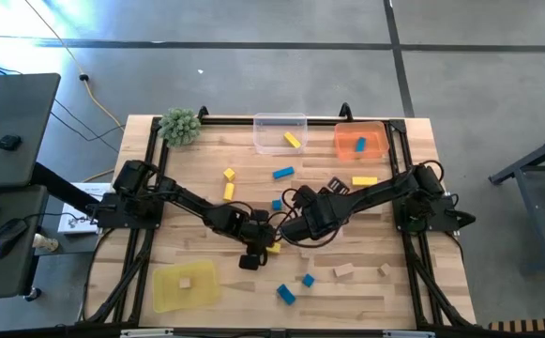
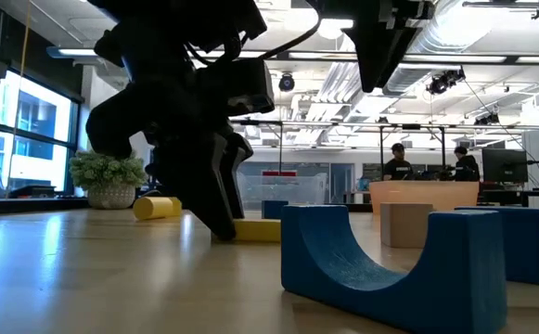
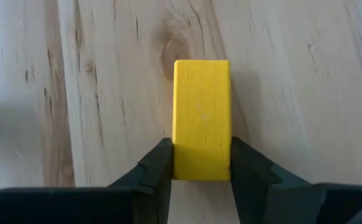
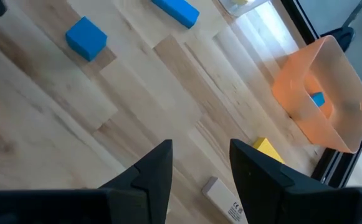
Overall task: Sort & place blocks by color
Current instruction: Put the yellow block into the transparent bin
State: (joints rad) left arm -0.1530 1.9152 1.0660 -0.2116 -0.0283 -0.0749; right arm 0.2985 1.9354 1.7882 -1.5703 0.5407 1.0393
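Blocks lie scattered over the wooden table, and the landmark here is the yellow block near the table's middle. That block lies flat on the wood between the fingers of the left gripper, which press against its two long sides at the near end, pinching it while it rests on the table. The right gripper hangs just beside it, toward the orange tray, with its fingers spread and nothing between them. A blue block lies near the yellow block on the side toward the clear tray. Two more blue blocks lie on the opposite side of it, toward the table's front edge, and a yellow tray sits off at the front corner on the left arm's side.
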